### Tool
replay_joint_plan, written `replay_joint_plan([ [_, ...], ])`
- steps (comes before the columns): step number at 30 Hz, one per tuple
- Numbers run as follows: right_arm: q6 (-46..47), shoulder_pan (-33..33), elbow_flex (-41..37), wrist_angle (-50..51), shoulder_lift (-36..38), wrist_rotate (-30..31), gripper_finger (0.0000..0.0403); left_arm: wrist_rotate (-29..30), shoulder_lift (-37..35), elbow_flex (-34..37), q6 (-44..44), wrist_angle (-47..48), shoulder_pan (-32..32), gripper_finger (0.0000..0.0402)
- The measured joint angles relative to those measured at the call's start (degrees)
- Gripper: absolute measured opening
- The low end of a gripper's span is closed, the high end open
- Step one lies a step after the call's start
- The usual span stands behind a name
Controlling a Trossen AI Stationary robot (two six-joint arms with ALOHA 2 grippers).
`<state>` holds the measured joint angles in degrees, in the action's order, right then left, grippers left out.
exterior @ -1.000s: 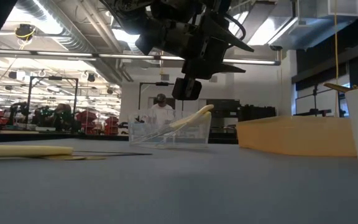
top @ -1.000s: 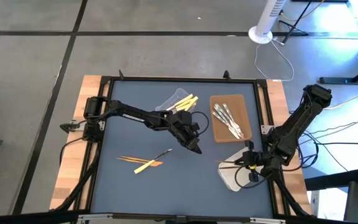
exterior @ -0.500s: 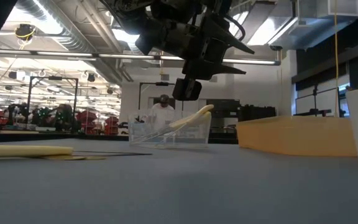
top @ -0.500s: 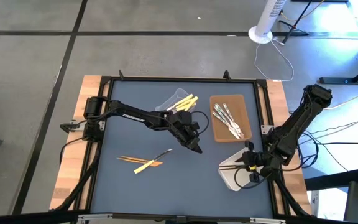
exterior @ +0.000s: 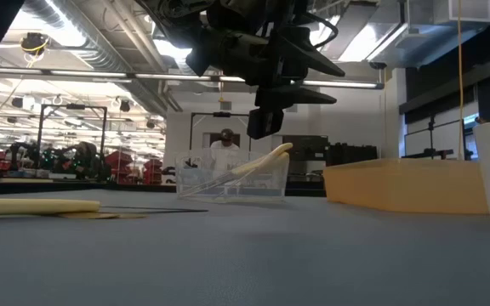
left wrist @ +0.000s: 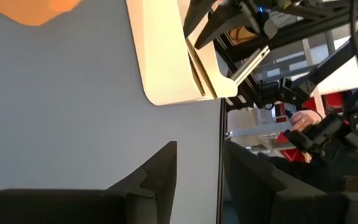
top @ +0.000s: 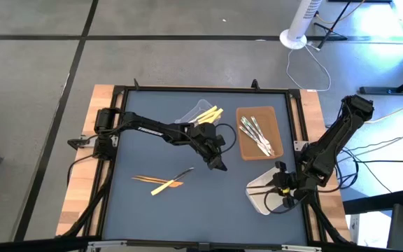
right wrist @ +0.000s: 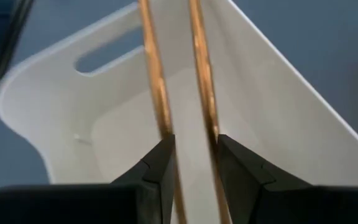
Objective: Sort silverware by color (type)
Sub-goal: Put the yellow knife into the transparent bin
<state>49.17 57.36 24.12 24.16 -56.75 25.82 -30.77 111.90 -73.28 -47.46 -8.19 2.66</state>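
Now right gripper (top: 280, 190) over white tray (top: 257, 199), orange-brown utensils (right wrist: 197, 68)

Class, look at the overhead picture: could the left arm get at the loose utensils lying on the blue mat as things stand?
Probably yes. The left end effector hangs above bare mat with nothing in it, and the loose utensils lie on the mat on its own side, with nothing between them.
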Motion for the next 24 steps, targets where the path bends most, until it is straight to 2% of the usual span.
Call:
replay_joint_plan([
  [12,-7.6,0.0,5.8,0.6,0.0,0.1,0.0104,0.0,-0.1,0.0,3.2,2.0,-1.3,0.0124],
  [18,-7.7,0.0,9.7,5.9,0.0,0.4,0.0104,4.7,-1.2,0.1,6.7,8.0,-2.4,0.0124],
  [24,-11.2,0.0,12.4,7.8,0.0,6.1,0.0104,12.3,-5.3,0.1,10.2,17.2,-3.9,0.0124],
])
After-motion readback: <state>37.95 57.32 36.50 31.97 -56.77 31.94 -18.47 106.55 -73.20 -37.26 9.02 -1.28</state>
